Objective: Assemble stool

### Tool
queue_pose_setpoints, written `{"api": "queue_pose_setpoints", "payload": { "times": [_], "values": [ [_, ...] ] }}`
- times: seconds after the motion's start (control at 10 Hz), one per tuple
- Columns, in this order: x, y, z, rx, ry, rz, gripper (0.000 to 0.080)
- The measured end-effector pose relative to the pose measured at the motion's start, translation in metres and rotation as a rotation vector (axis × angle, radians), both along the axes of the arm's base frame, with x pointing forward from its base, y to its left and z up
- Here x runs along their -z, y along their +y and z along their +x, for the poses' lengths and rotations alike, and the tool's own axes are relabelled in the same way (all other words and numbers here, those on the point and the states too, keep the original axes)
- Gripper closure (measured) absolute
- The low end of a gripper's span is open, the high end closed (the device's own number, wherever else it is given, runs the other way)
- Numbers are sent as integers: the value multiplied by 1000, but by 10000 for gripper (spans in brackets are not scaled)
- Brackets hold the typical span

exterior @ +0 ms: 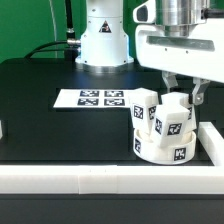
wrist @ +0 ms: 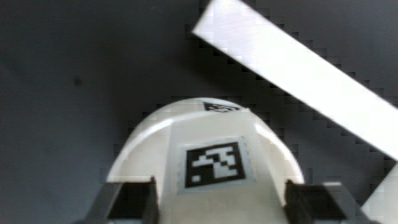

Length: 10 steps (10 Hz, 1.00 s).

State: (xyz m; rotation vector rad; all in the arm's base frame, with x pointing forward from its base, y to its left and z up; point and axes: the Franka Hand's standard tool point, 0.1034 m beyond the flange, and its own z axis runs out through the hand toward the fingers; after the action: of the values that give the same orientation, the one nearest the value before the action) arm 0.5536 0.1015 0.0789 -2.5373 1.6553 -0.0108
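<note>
While the arm hangs over the exterior view's right side of the black table [exterior: 40,100], the gripper [exterior: 183,100] sits directly above the stool seat [exterior: 160,150]. Its 2 fingers stand partly apart, 1 on each side of a white leg [exterior: 174,120] that stands upright on the seat; real contact with the leg cannot be told. A 2nd leg [exterior: 147,105] stands upright on the seat just beside it, toward the exterior view's left. Seat rests on the table, close against the long white rail [exterior: 110,178] and its side piece. Marker board [exterior: 100,98] lies flat, apart from the seat. Wrist view: flat-sided white leg [wrist: 210,150] with tag between both fingers [wrist: 128,200]; rail [wrist: 302,70] crosses diagonally behind.
</note>
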Motion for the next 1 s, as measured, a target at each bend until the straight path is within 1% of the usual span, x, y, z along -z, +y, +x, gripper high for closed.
{"api": "queue_pose_setpoints", "payload": {
  "times": [0.2,0.7,1.0],
  "values": [
    [0,2,1,141,11,19,455],
    [0,3,1,481,47,83,455],
    [1,7,0,692,75,118,455]
  ]
}}
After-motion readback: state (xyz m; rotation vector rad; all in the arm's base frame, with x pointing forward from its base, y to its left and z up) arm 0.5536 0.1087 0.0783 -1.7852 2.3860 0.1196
